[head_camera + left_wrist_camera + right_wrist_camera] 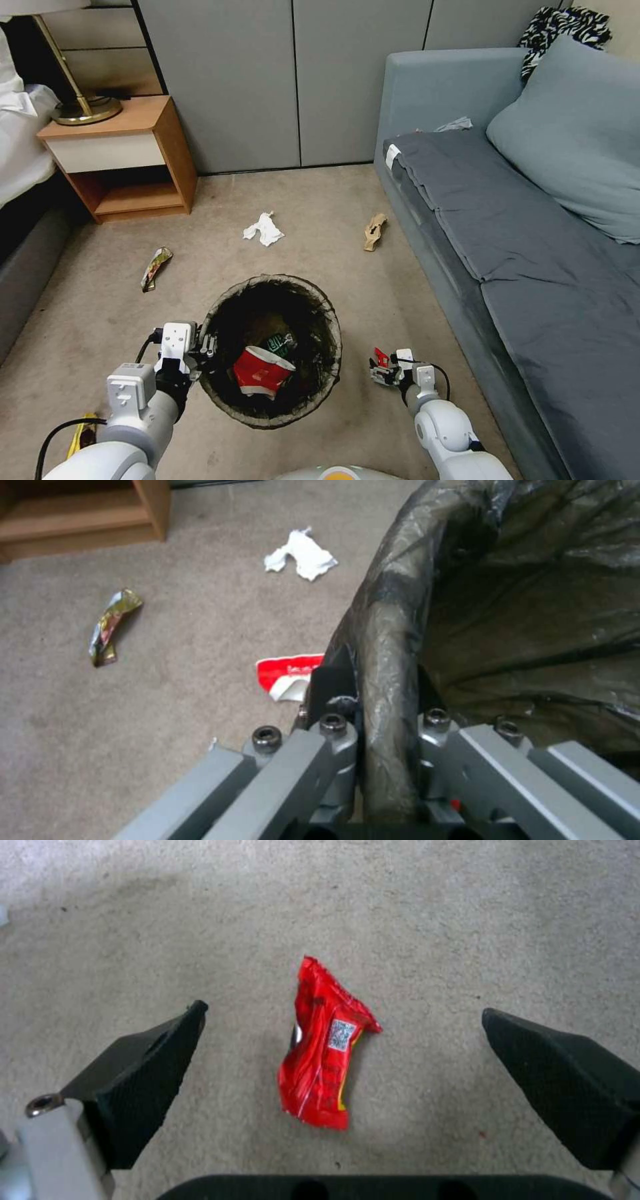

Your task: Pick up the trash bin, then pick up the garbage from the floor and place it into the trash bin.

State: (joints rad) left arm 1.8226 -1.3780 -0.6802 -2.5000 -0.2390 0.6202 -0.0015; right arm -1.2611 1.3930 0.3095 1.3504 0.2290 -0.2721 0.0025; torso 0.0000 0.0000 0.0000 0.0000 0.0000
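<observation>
The trash bin (pixel 319 299), white with a dark bag over its rim, is straight ahead of me. My left gripper (pixel 208 347) is shut on its near-left rim (pixel 390 630), one finger inside and one outside. A red-and-white cup (pixel 261 372) and a green-labelled bottle (pixel 279 343) lie in the bin. My right gripper (pixel 381 372) hangs open just right of the bin, low over the carpet. Between its fingers (pixel 150 1065) lies a red wrapper (pixel 323 1052), untouched. More garbage lies on the floor: white tissue (pixel 263 229), brown paper (pixel 375 231), a snack wrapper (pixel 155 267).
A grey sofa (pixel 533 267) runs along the right and a wooden nightstand (pixel 127 160) stands at the far left. A red-and-white carton (pixel 288 676) lies on the carpet beside the bin. A yellow wrapper (pixel 83 432) lies by my left arm.
</observation>
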